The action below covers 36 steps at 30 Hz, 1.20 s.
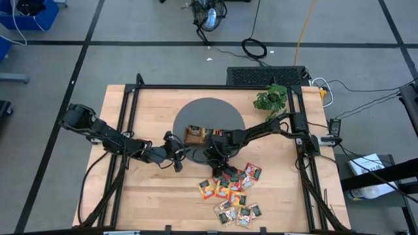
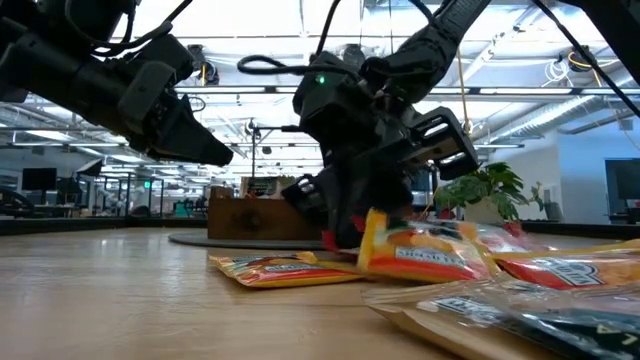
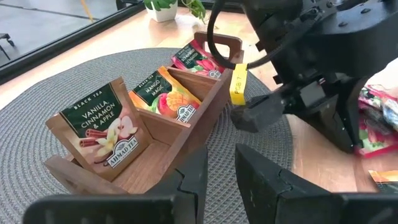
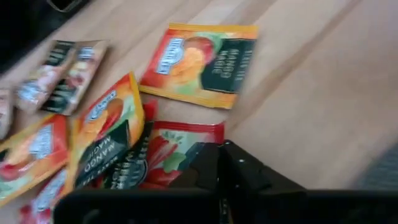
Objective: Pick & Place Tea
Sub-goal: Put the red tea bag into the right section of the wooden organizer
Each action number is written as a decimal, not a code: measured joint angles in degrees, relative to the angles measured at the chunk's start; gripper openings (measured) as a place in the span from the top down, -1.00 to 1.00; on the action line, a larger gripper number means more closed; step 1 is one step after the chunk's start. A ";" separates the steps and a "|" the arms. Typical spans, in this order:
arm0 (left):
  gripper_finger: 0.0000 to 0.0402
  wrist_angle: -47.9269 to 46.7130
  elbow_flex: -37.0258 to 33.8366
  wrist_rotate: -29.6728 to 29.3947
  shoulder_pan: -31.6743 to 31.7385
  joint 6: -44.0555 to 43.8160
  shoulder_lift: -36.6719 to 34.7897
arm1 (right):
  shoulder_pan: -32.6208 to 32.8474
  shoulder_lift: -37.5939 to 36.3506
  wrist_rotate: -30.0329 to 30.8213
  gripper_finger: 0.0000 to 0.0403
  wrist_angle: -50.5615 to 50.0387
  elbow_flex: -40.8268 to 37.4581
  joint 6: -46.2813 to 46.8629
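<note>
Several tea sachets (image 1: 235,192) in red, orange and dark green lie scattered on the wooden table, near its front. My right gripper (image 4: 217,171) is down at the far edge of that pile, shut on a red sachet (image 4: 177,146). An orange mango sachet (image 4: 102,140) partly covers the red one. A brown three-compartment tray (image 3: 155,130) stands on a round grey mat (image 1: 209,111), with one sachet leaning upright in each compartment. My left gripper (image 3: 217,177) hovers just left of the tray, narrowly open with nothing between its fingers. My right gripper has its shut fingers (image 4: 205,165) on the red sachet's near edge (image 4: 193,140), coming down at a slant from the table's right. The fingers themselves hide how much of the sachet lies between them. The sachet lies flat on the table, part of it under the orange one.
A small potted plant (image 1: 271,98) stands at the table's far right. A black frame (image 1: 215,86) rims the table. Bare wood lies at the front left, and my two arms meet close together near the tray.
</note>
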 joint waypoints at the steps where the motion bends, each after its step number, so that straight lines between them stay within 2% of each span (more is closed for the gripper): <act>1: 0.56 0.00 0.00 -0.01 0.00 0.00 0.00 | 0.15 -0.59 1.43 0.97 -0.15 0.00 -0.07; 5: 0.56 -0.02 0.00 0.01 0.00 -0.09 0.00 | 0.66 -4.13 7.12 1.00 -0.26 -0.01 -0.58; 11: 0.56 -0.02 0.02 0.03 0.00 -0.17 0.00 | 1.58 -11.51 10.88 1.00 -2.84 0.02 -0.37; 20: 0.56 -0.04 0.02 0.03 -0.24 -0.35 -0.01 | 3.89 -23.95 27.22 1.00 -11.60 0.04 3.07; 27: 0.56 0.35 0.00 0.01 -0.70 -0.11 -0.02 | -0.39 -30.94 41.22 1.00 -15.85 0.14 10.89; 32: 0.56 0.37 0.00 -0.14 -0.68 0.13 -0.02 | -4.37 -31.38 42.63 1.00 -22.07 2.20 14.23; 36: 0.56 0.39 0.00 -0.39 -0.68 0.78 -0.02 | -8.02 -30.43 36.22 1.00 -21.63 2.25 15.95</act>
